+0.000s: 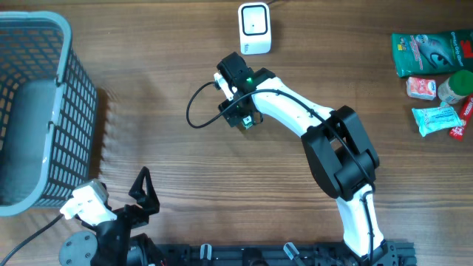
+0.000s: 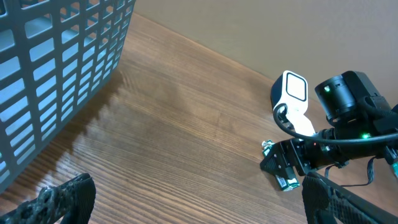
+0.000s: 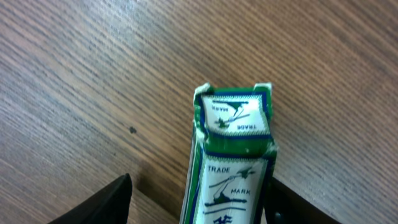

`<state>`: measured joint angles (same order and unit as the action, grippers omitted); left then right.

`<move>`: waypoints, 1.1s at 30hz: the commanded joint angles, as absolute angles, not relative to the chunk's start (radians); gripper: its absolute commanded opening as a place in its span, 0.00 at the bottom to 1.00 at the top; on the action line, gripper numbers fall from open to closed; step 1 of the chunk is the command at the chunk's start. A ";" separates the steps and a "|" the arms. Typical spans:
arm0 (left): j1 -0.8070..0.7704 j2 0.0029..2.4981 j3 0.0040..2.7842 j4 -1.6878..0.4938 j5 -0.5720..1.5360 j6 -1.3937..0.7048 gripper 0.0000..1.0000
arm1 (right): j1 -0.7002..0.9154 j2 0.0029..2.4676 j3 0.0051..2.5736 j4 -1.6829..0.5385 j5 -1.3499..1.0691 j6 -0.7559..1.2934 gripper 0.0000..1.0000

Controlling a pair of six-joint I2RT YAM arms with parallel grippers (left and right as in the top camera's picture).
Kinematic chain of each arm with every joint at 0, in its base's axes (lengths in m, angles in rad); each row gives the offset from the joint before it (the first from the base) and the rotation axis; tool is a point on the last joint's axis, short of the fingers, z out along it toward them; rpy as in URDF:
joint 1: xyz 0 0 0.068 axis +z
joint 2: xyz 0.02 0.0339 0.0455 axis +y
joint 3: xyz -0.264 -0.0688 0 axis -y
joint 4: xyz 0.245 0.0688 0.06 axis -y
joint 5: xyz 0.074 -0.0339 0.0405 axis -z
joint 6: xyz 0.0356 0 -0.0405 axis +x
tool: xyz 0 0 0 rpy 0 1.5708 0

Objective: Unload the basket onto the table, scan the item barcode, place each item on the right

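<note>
The step in hand looks like the pick-up before presenting: the green box [image 3: 233, 124], printed with a trade mark, is at the centre of the overhead frame, below the white scanner [image 1: 253, 27] at top centre, near it but clearly apart. In the right wrist view the right gripper [image 3: 200, 182] has the box between its jaws, but they are not clamped. One finger touches or nearly touches the box's right edge, while bare wood shows between the other finger and its left edge, so I read these jaws as open around it. Whether the box rests on the table [image 1: 162, 74] or is lifted, I cannot tell. The left gripper [image 1: 146, 188], at lower left beside the grey basket [image 1: 77, 111], stands wide open and empty. The next move, as I judge it, calls for a firm close on the box, then a lift and turn so that its barcode faces the scanner's window. No barcode shows on the visible faces, so the right side must be found first. Counted, there are two arms, one scanner, one basket and one box at the gripper. At the upper right are about six waiting goods: a green packet [image 1: 432, 52], a pink packet [image 1: 421, 88], a green-lidded jar [image 1: 454, 87], a pale blue packet [image 1: 437, 118] and two small items cut by the edge.
</note>
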<state>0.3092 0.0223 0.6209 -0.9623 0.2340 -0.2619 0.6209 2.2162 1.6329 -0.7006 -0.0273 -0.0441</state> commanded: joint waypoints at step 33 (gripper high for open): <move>0.303 0.022 0.619 -0.960 0.235 -0.270 1.00 | 0.352 2.201 1.705 -0.820 -1.362 -0.150 0.29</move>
<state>0.3092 0.0223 0.6209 -0.9623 0.2340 -0.2619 0.3523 2.2383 1.6783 -0.8192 -1.2842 -0.1104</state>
